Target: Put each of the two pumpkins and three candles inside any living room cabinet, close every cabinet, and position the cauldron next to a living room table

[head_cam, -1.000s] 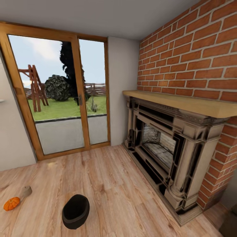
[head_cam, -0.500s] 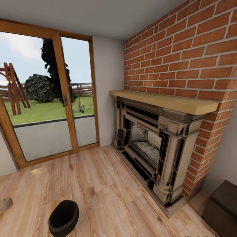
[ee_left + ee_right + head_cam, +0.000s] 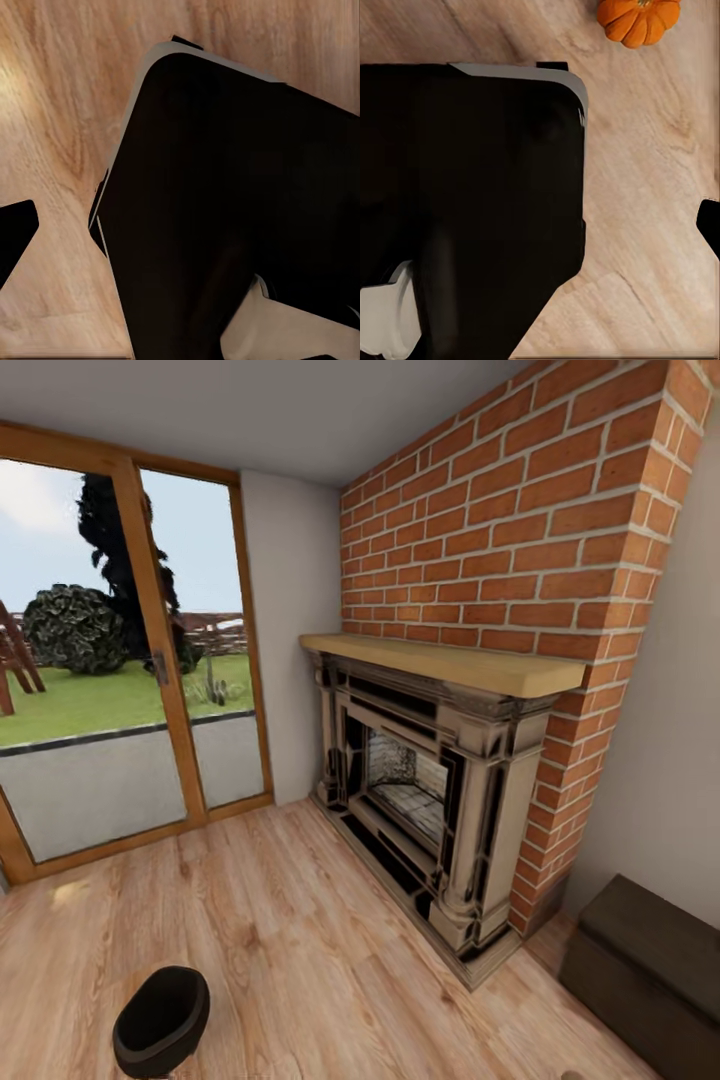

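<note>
Tool state on either arm impossible to tell. Glossy black rounded cauldron [image 3: 161,1021] at lower left of the head frame, upright on wood floor [image 3: 300,950]; probably rigid, heavy, slippery: best taken by the rim. Bright orange ribbed pumpkin [image 3: 639,19] at upper right of the right wrist frame; likely light, firm.

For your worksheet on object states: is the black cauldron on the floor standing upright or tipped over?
Upright. In the head view the cauldron sits on the wooden floor with its wide oval mouth facing up, dark interior visible.

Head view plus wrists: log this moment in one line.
glossy black cauldron: upright on wood floor | orange ribbed pumpkin: on floor | dark brown cabinet: beside fireplace
</note>
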{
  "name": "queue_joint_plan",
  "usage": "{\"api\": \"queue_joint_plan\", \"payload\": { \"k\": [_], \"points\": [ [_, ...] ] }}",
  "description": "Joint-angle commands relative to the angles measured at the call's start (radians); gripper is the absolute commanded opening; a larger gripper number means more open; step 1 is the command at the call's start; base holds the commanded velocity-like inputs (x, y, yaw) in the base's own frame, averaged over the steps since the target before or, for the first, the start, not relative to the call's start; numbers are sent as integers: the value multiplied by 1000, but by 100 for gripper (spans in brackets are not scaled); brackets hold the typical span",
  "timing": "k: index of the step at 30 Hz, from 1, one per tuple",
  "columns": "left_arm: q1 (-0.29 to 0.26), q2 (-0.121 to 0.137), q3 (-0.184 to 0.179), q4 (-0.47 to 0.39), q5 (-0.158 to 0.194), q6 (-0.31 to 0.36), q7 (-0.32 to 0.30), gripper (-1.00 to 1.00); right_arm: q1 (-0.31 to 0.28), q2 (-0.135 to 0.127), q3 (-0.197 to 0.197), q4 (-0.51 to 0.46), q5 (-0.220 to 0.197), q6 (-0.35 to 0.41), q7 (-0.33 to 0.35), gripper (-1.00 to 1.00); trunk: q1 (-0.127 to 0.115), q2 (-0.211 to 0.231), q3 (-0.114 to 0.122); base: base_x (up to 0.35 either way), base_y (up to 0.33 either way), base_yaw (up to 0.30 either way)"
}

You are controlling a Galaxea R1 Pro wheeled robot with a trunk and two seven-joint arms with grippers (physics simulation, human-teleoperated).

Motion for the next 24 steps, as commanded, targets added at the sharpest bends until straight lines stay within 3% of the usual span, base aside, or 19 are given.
{"api": "queue_joint_plan", "payload": {
  "k": [1,8,24],
  "points": [
    [0,0,7,-1,0,-2,0,100,0,0,0,1,0,-2,0,100,0,-1,-1,-253,-200,-11],
    [0,0,7,-1,0,-2,0,100,-1,-1,0,1,0,-2,0,100,0,-1,-1,-245,-201,-117],
    [0,-1,7,1,0,-2,1,100,-1,-1,-1,1,0,-2,0,100,0,-1,-1,-220,-187,-251]
  ]
}}
